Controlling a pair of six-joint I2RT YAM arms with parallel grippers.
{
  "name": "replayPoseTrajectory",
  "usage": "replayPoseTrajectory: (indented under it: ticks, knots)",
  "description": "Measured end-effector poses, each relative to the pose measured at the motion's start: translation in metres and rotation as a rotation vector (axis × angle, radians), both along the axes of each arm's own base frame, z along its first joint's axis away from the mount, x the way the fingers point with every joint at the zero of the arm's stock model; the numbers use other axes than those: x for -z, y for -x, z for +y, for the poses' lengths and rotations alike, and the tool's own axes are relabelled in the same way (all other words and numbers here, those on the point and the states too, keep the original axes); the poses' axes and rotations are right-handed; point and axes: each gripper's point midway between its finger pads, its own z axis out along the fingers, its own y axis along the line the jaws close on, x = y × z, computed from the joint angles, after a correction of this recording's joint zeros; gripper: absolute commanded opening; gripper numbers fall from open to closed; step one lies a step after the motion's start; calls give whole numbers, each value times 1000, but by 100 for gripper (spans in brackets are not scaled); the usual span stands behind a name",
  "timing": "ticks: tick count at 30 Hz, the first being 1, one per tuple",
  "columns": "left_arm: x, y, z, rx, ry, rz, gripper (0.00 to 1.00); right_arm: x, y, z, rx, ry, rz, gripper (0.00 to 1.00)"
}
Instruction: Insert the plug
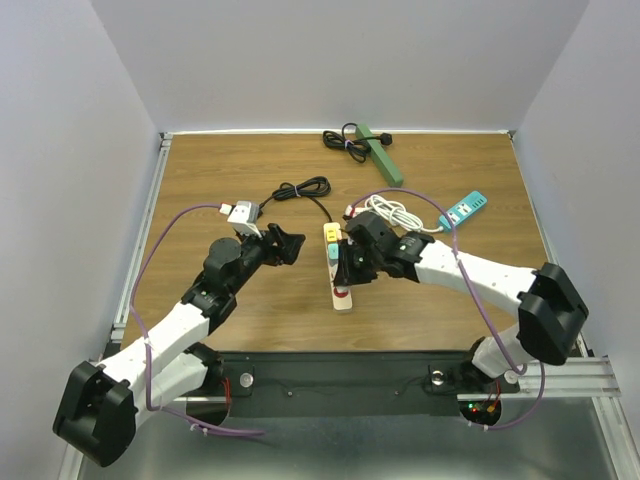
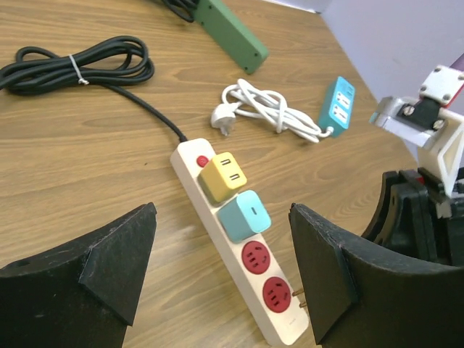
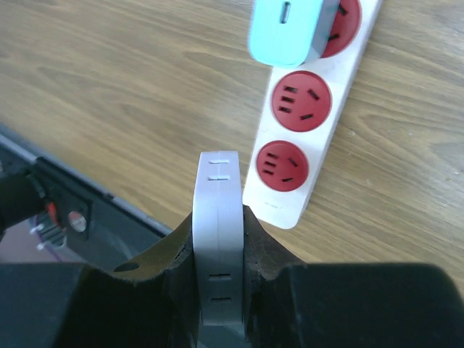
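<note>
Wood table: yellow adapter, teal adapter occupy power strip; green strip beyond.

Pale grey plug, not yet inserted.
Held edge-on just beside the free end of the white power strip, near its two vacant red sockets.

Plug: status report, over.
Right hand shut on plug, not inserted. Left hand open, empty. Strip: two red sockets free.

The left arm and right arm wear white shells between bulky black joints. A purple cable loops along each. Fingers are matte black; a white bracket carries silver screws.
</note>
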Motion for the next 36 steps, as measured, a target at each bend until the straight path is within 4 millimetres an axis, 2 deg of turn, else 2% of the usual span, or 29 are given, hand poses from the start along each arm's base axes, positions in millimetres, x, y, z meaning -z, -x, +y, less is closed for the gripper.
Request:
replayPoseTrajectory:
  ticks: [11,16,26,36]
  knots:
    - [7,-4,7,-29,-21,19,85,36,-2,-9,71,165,51,0]
    - [7,-3,7,-29,-21,19,85,46,-2,-9,70,211,64,1]
    - [7,-3,7,-29,-22,20,85,45,-6,-10,82,240,45,1]
    - [8,-3,7,-29,-24,23,85,46,0,-3,65,264,54,0]
